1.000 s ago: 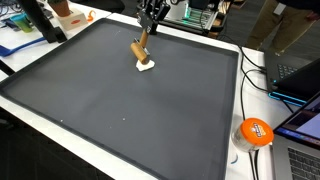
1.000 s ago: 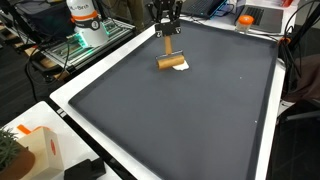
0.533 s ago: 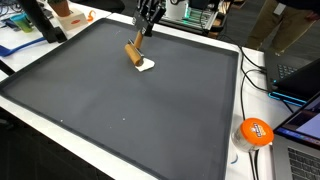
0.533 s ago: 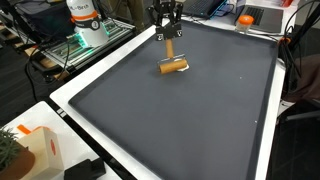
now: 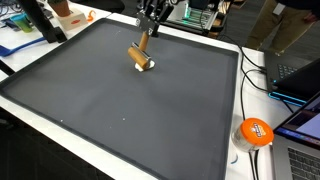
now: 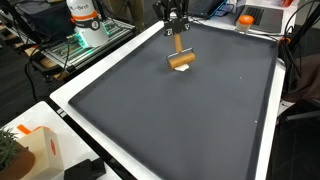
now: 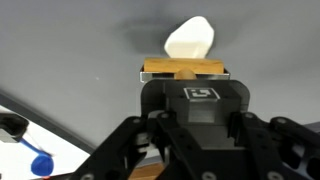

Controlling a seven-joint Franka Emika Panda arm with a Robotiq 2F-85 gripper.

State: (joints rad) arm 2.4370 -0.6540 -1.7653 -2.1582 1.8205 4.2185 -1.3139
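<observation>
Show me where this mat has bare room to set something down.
The dark mat is bare from the wooden tool and white lump down to its near edge. Crowded: the far edge around the gripper, and the cables and orange-topped object beside the mat.

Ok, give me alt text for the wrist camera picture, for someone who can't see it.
A black pincer, shut on a wooden tool, fills the lower half of the wrist view. The tool's round wooden head lies crosswise just beyond it, and a white lump sits on the dark grey mat right behind the head.
</observation>
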